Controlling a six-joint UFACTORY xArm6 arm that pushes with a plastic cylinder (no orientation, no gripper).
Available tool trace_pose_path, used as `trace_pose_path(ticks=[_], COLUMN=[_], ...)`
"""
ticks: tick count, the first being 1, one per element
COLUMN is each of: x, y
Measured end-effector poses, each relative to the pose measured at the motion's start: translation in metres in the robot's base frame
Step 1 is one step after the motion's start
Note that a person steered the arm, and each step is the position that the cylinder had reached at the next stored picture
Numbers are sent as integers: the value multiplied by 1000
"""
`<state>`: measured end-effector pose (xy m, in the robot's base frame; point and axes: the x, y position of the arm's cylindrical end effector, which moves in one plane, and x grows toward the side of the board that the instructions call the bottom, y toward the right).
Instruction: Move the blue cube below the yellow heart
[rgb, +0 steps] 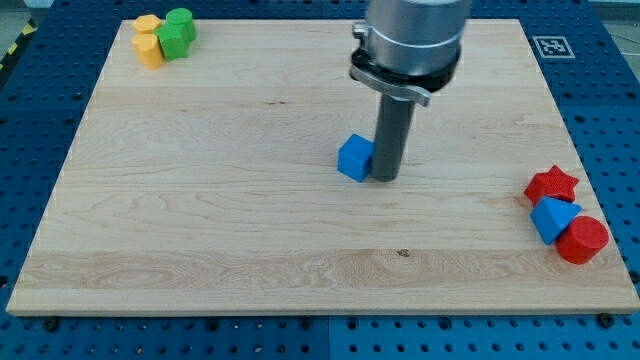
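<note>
The blue cube (354, 157) sits near the middle of the wooden board (200, 200). My tip (385, 177) rests on the board right against the cube's right side. The yellow heart (148, 27) lies in the view's top left corner, with a second yellow block (149, 49) just above it and two green blocks (177, 33) touching their right side. The cube is far to the right of and below that cluster.
At the view's right edge a red star (552, 184), a blue triangular block (553, 217) and a red cylinder (582, 240) sit clustered together. A marker tag (551, 46) lies off the board at the top right.
</note>
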<state>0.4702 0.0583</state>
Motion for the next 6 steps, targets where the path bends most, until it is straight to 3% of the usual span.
trace_pose_path(ticks=[6], x=[-77], y=[-154])
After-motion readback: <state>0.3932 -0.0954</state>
